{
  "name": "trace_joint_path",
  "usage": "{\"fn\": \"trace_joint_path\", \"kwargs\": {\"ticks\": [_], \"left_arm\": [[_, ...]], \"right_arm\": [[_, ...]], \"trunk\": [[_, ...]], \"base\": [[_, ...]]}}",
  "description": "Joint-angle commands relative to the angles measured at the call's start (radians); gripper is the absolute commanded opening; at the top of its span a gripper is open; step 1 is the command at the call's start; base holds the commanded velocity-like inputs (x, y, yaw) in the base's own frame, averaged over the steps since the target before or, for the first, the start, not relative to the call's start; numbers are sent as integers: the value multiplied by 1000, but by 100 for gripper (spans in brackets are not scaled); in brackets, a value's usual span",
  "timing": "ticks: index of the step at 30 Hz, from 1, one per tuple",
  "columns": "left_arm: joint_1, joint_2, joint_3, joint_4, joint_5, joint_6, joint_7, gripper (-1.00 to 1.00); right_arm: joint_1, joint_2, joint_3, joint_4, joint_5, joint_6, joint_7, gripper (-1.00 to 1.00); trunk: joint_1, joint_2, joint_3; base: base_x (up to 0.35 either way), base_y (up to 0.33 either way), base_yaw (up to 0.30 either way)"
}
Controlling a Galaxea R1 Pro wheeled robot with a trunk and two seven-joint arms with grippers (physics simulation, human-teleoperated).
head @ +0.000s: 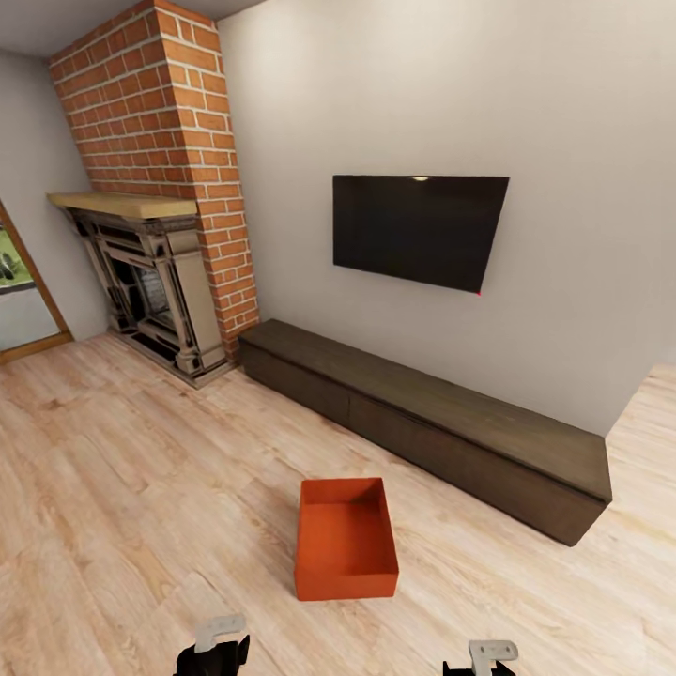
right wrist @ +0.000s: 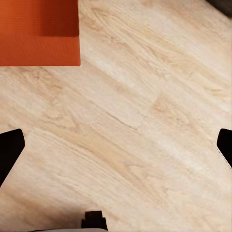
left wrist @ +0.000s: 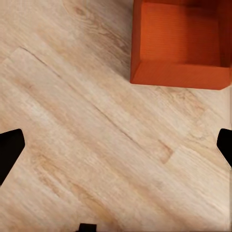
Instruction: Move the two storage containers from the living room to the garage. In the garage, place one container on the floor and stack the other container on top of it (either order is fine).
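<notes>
L gripper (left wrist: 116,145): fingers spread wide apart, nothing between them; hangs over bare wood-plank floor (head: 122,488). Seen at bottom edge of head view, left of centre.
R gripper (right wrist: 116,145): fingers likewise wide apart, holding nothing; over bare planks. Bottom edge of head view, right of centre.
Storage container (head: 345,537): one orange-red open-topped bin, upright on plank floor, just ahead of robot, roughly between the 2 grippers. Interior bare, ribbed bottom visible in left wrist view. Not touching either gripper.
Room: living room.
TV bench (head: 441,427): long low dark-wood unit against wall, beyond container, apart from it.
TV (head: 418,228): black screen wall-mounted above bench.
Fireplace (head: 150,282): red brick chimney wall w/ wood mantel, far left corner, beside bench end.
Door: wood-framed glass door (head: 19,291) at far left edge, partly cut off.
</notes>
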Motion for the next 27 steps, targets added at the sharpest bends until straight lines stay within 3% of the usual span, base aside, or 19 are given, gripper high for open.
{"fn": "trace_joint_path", "kwargs": {"ticks": [1, 8, 27], "left_arm": [[-2, 0, -8, 5, 10, -7, -4, 100], [-2, 0, -7, 5, 10, -8, -5, 100], [-2, 0, -6, 5, 9, -9, -4, 100]], "right_arm": [[-1, 0, 6, 1, 1, -2, -7, 100], [-1, 0, 6, 1, 1, -2, -7, 100], [-1, 0, 6, 1, 2, -3, -7, 100]], "trunk": [[1, -2, -2], [1, -2, -2], [1, -2, -2]], "base": [[333, -137, 0], [332, -113, 0], [332, -6, 0]]}}
